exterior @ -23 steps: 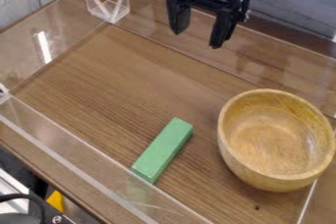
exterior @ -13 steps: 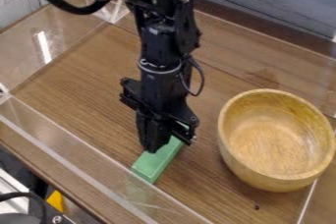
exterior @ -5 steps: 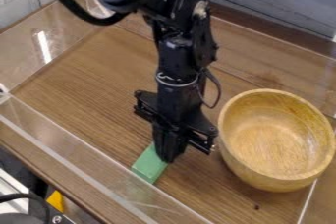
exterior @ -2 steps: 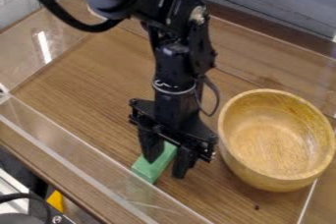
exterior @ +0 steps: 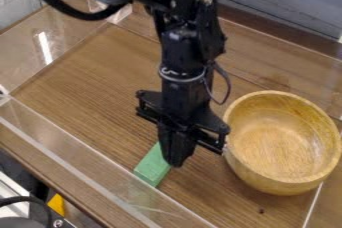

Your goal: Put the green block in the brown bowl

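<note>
The arm (exterior: 187, 42) points almost straight down over the wooden table (exterior: 94, 82), near its front edge. The gripper (exterior: 182, 152) has its fingers pressed together at the block's (exterior: 151, 169) far end; whether they pinch it cannot be told. The green block sticks out from under the fingers toward 7 o'clock, its near end low by the table. The bowl (exterior: 274, 184) sits upright just beside the gripper at 3 o'clock, apart from the block.
</note>
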Available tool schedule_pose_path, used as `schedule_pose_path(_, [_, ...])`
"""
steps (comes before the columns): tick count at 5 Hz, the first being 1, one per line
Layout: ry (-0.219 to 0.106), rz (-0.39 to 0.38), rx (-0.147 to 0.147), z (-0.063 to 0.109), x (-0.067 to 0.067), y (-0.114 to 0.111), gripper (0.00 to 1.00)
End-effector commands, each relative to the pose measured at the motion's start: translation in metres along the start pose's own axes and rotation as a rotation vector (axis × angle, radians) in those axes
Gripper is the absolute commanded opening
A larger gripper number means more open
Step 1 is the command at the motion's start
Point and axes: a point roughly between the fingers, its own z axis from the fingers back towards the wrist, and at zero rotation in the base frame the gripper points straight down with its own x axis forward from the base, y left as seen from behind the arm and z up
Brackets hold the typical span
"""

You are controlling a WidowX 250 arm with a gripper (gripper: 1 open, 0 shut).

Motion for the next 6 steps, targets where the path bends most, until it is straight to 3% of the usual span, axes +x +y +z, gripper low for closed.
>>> schedule_pose_path(1, [-0.055, 0.015, -0.020, 0.028, 0.005, -0.005, 0.00])
schedule_pose_path(2, [-0.072, 0.018, -0.048, 0.048, 0.007, -0.012, 0.00])
schedule_pose_path(3, [-0.079, 0.048, -0.074, 0.055, 0.012, -0.033, 0.00])
schedule_pose_path(4, [-0.095, 0.067, -0.101, 0.053, 0.023, -0.064, 0.00])
schedule_pose_path(6, [-0.173, -0.060, -0.090, 0.034, 0.046, -0.085, 0.00])
